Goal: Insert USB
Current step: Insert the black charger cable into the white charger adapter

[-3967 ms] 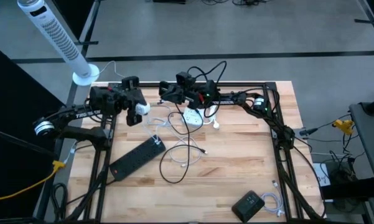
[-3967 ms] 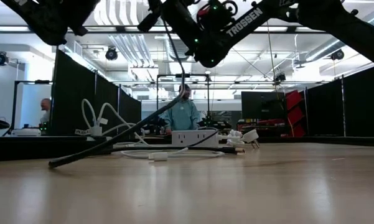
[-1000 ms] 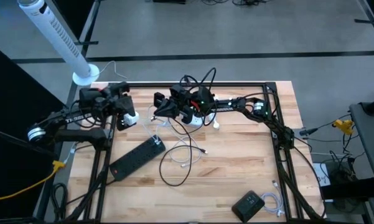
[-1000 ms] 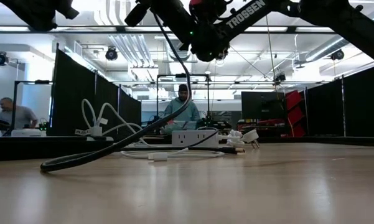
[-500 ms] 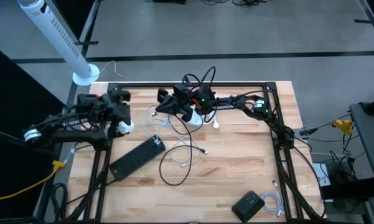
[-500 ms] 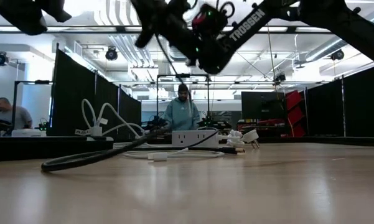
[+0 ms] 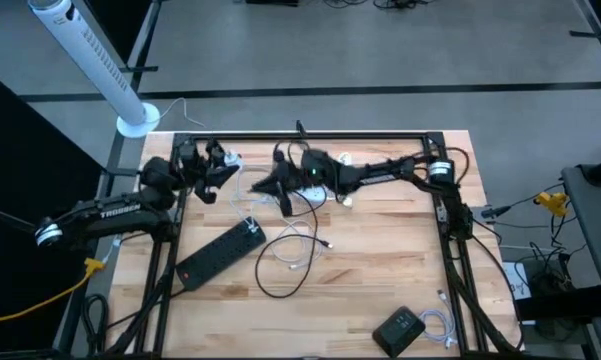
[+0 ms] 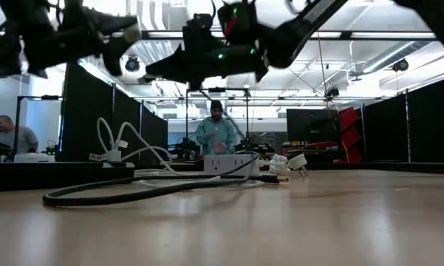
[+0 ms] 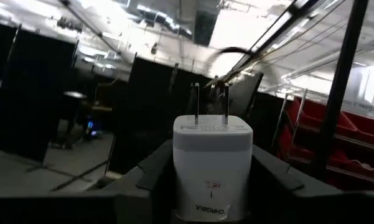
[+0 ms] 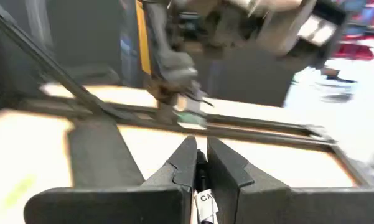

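Observation:
A white USB charger [image 9: 213,149] with two metal prongs sits in my left gripper [image 7: 220,163], high above the table's far left; in the low view that gripper [image 8: 122,33] shows at the top left. A black USB cable [image 7: 280,272] lies looped on the table, and its end, which carries a white label [image 10: 203,200], is in my shut right gripper [image 7: 280,186]. The right gripper [image 8: 151,71] points toward the left gripper, a short gap apart. In the right wrist view the left arm [image 10: 174,68] shows just ahead. My left gripper pinches the charger's body by its two side faces [image 9: 179,171] between the two fingers. The prongs [image 9: 210,102] stick out past the fingertips, away from the wrist. The charger is lifted clear of the table. My right gripper pinches the cable's end [image 10: 201,158] between its two fingers, which lie about level and point toward the table's left. The white label sits just behind the fingertips. The rest of the cable hangs slack down to the table [image 7: 285,207].
A black power strip [image 7: 220,250] lies at the left middle. A white power strip [image 8: 229,162] and white plugs [image 7: 346,199] lie at the far middle, with white cables [image 7: 300,240] between. A black adapter [image 7: 400,326] rests near the front right. A white tower fan [image 7: 85,60] stands beyond the far left corner.
Both grippers have come down and rolled. My left gripper has swung toward the far edge and the right gripper, turning the charger's prongs outward. My right gripper has tipped to level, pointing left. The black cable, which rose from the table, now lies lower along it.

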You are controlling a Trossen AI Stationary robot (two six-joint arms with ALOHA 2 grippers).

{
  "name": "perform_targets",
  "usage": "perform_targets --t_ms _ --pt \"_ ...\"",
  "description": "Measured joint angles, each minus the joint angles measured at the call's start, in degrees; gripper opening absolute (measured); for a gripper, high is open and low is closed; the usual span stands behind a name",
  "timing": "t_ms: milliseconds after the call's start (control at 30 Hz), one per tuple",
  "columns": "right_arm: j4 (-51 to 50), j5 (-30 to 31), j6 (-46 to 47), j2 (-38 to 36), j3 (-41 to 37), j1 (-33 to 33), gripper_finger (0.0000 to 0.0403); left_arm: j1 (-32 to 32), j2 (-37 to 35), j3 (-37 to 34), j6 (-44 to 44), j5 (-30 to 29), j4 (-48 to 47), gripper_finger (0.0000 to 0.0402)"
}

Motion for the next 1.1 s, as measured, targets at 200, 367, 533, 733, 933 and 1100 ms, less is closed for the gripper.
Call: perform_targets --t_ms 200,367,533,733,933,1100 --pt "-18.97 13.37 -14.84 -9.89 -2.98 4.52 0.0014 -0.35 2.09 -7.33 0.85 -0.4 -0.7 0.0143" --pt "-39.58 16.22 -18.79 -12.72 -2.05 6.25 0.0014 -3.47 6.68 -9.83 1.52 -0.62 -0.51 0.0143" --pt "-55.81 18.51 -17.07 -15.7 -1.72 7.94 0.0014 -13.51 12.79 -8.85 7.02 -4.76 -0.57 0.0143" --pt "-66.02 23.34 -13.0 -17.19 -2.14 11.6 0.0014 -27.0 24.44 -2.42 16.19 -20.35 -2.13 0.0143" --pt "-67.7 21.95 -5.33 -18.23 -6.3 13.9 0.0014 -29.48 37.97 12.61 19.66 -21.03 -14.67 0.0143" --pt "-66.32 21.91 1.03 -24.78 -15.43 14.97 0.0014 -29.36 48.22 25.47 26.22 -20.92 -27.41 0.0143"
